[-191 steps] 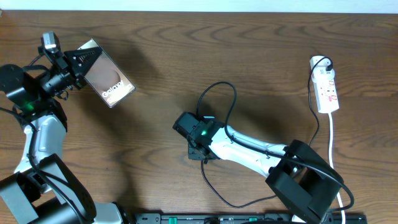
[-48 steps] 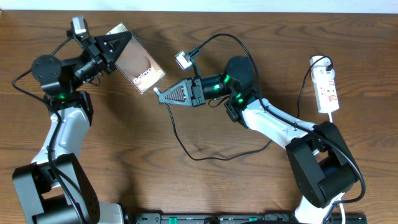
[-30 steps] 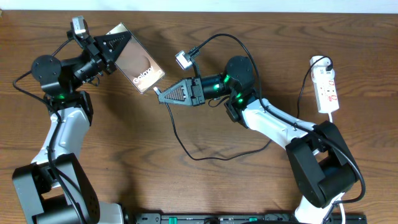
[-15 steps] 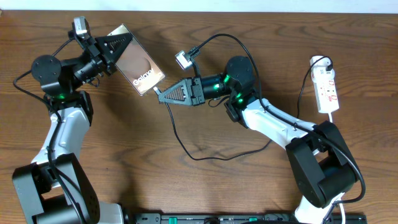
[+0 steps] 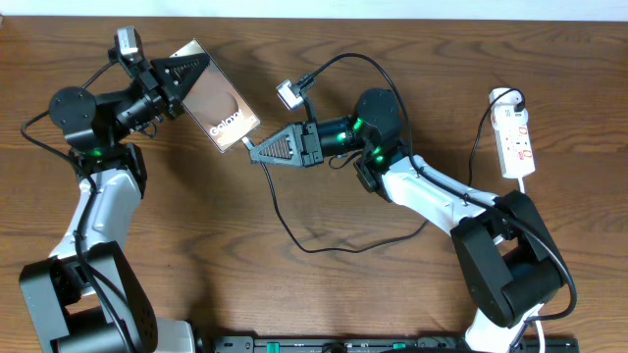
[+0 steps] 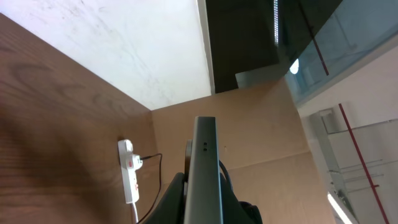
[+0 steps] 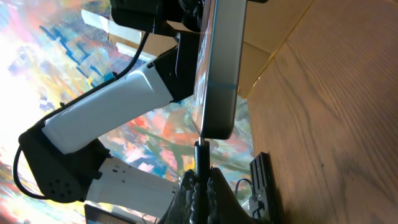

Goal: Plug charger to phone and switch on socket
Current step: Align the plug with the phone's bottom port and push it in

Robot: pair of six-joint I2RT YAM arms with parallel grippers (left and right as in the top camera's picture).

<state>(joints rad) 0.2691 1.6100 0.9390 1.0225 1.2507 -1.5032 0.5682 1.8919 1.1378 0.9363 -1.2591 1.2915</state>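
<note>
My left gripper (image 5: pixel 179 73) is shut on the phone (image 5: pixel 217 106) and holds it tilted above the table, its glossy face with white lettering up. In the left wrist view the phone (image 6: pixel 206 168) shows edge-on between my fingers. My right gripper (image 5: pixel 257 149) is shut on the charger plug (image 7: pixel 201 160), whose tip meets the phone's bottom edge (image 7: pixel 216 127). The thin black charger cable (image 5: pixel 294 235) loops down over the table. The white socket (image 5: pixel 514 143) lies at the far right, also seen in the left wrist view (image 6: pixel 129 180).
The socket's white lead (image 5: pixel 524 216) runs down the right side toward the table's front. A small wrist camera is mounted on my right gripper. A black rail (image 5: pixel 373 344) lines the front edge.
Over six seconds both arms rose and came together, bringing the plug to the phone's bottom edge. In the last second the phone shifted slightly toward the plug.
</note>
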